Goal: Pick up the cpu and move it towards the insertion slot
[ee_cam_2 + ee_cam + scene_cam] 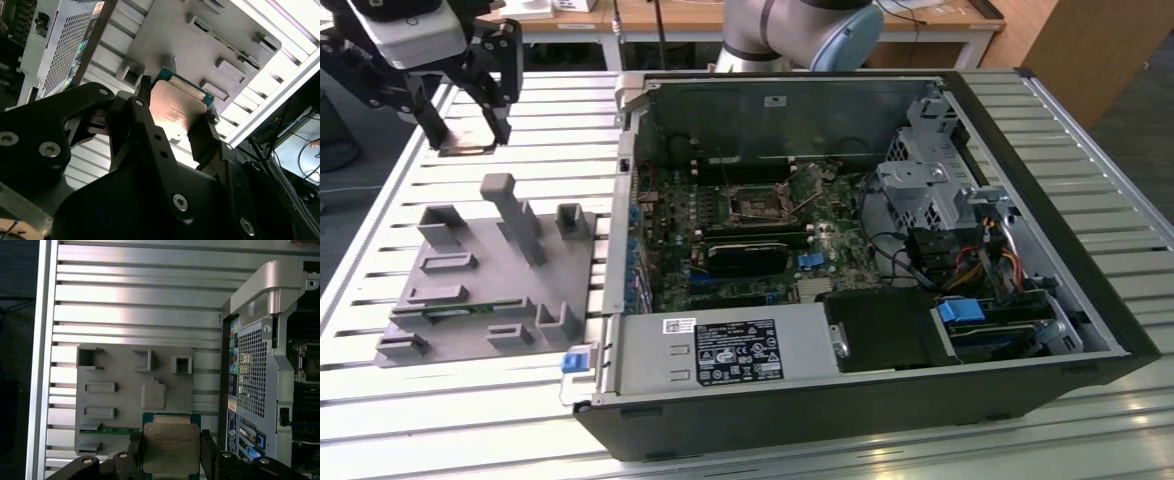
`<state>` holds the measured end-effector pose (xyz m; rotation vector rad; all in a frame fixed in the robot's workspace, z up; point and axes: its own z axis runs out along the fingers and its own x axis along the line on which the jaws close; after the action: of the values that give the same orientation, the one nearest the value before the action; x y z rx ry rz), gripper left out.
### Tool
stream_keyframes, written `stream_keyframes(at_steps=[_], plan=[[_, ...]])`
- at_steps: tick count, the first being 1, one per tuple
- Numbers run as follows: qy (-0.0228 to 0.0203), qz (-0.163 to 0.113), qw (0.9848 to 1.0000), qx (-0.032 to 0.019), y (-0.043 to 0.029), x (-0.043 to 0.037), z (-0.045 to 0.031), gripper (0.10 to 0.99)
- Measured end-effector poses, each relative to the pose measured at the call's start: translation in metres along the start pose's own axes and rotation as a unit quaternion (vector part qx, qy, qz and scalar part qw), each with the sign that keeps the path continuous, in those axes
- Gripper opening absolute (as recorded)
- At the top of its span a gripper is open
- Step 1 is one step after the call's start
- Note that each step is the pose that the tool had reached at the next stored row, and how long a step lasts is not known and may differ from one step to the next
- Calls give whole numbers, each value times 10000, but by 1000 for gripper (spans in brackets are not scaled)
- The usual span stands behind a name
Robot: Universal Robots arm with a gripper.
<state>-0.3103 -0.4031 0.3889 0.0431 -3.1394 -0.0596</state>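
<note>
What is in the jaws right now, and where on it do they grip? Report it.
The gripper holds the cpu, one black finger on each of two opposite side edges, its metal top left bare, raised above the grey fixture tray.

Silvery cpu (166,446) with green rim, black fingers (136,450), grey holder (125,390), slatted silver table (140,295)

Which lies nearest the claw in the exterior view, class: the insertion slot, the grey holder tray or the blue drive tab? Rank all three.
From the claw:
1. Grey holder tray, on the table below it.
2. Insertion slot, mid-motherboard.
3. Blue drive tab, toward the view's right.
</note>
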Motion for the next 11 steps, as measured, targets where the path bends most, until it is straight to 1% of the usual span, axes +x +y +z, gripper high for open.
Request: stream_keyframes(at_steps=[11], plan=[[1, 0, 10000, 0, -3, -126, -1, 545]])
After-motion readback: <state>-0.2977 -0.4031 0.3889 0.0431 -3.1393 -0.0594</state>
